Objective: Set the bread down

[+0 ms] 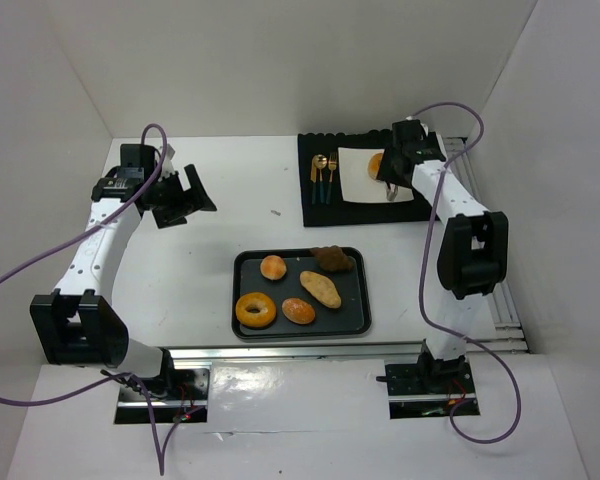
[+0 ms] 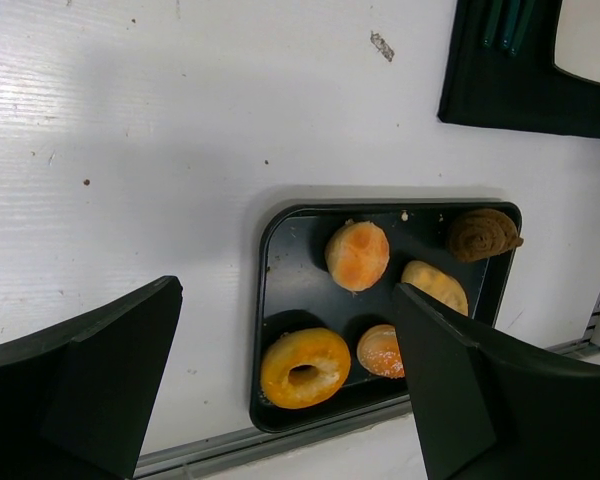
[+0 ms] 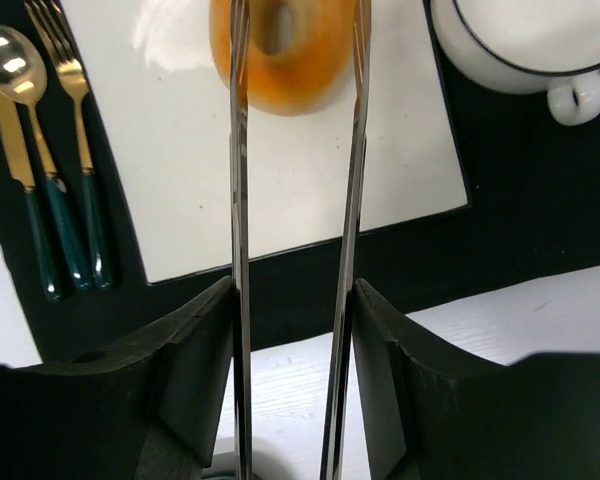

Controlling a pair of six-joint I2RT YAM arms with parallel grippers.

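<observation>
One ring-shaped golden bread point(image 1: 255, 309) lies at the front left of the black tray point(image 1: 300, 334); it also shows in the left wrist view point(image 2: 305, 367). The second ring bread point(image 3: 300, 75) lies on the white square plate point(image 3: 280, 190), at the back right in the top view point(image 1: 377, 165). My right gripper point(image 3: 292, 290) is half open around metal tongs point(image 3: 238, 200), whose two arms reach either side of that bread. My left gripper point(image 1: 180, 200) is open and empty, held above the table left of the tray.
The tray also holds two round rolls point(image 1: 272, 267), an oval roll point(image 1: 320, 289) and a dark brown pastry point(image 1: 331, 258). On the black mat point(image 3: 520, 230) are a gold spoon point(image 3: 20, 150), a fork point(image 3: 75, 140) and a white cup point(image 3: 520, 40).
</observation>
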